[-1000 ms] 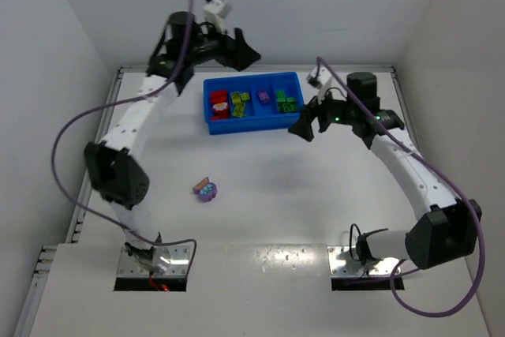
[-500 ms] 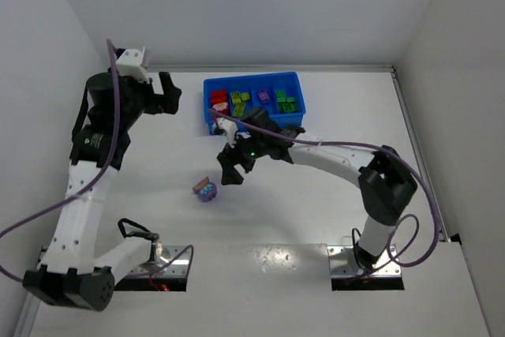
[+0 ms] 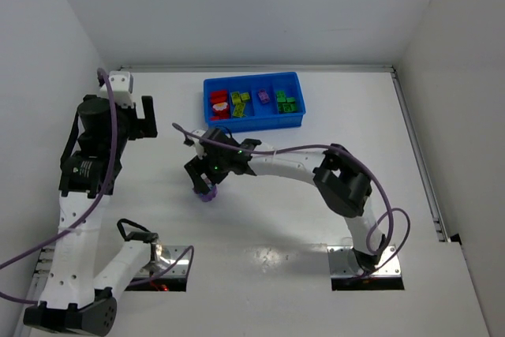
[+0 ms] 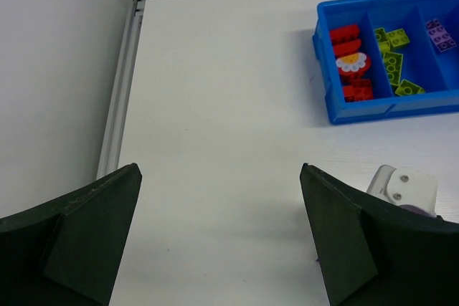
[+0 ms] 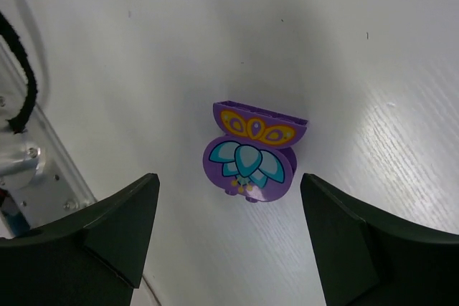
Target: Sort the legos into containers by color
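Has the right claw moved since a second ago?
Yes. The right claw swung leftward and nearer from beside the blue tray's right end, and is now over the purple piece.

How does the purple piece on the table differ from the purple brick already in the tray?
The purple piece lies loose on the table, under the open right gripper; the purple brick sits in the blue tray's third compartment from the left. The purple piece is rounded, printed with teal petals and an orange band; the purple brick is plain, rectangular and studded. Both are purple.
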Motion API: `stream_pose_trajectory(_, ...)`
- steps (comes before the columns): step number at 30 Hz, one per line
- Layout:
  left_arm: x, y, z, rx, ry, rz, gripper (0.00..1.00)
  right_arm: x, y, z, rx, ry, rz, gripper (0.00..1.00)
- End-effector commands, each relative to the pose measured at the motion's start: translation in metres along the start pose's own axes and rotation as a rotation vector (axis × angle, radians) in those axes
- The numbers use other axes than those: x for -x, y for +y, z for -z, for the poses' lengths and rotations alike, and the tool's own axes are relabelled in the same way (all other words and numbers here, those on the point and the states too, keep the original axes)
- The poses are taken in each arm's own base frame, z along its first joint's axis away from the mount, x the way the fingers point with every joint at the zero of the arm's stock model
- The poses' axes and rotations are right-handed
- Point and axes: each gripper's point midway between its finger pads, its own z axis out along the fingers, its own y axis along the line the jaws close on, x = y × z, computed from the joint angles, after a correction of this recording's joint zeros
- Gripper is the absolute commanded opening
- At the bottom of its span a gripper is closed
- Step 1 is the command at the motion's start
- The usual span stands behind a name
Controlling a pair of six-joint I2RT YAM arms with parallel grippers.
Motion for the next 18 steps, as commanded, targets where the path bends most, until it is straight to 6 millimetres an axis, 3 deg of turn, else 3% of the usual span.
stream_pose_trajectory(1, -0.002, 0.013, 0.007, 0.056, -0.004, -0.015, 1.0, 0.012, -0.003, -0.007, -0.123, -0.049, -0.052, 0.8)
stream_pose_trajectory(18, -0.025, 0.005, -0.005, 0.023, 0.052, -0.035, 1.0, -0.018, -0.02, -0.052, -0.24, 0.001, -0.004, 0.8)
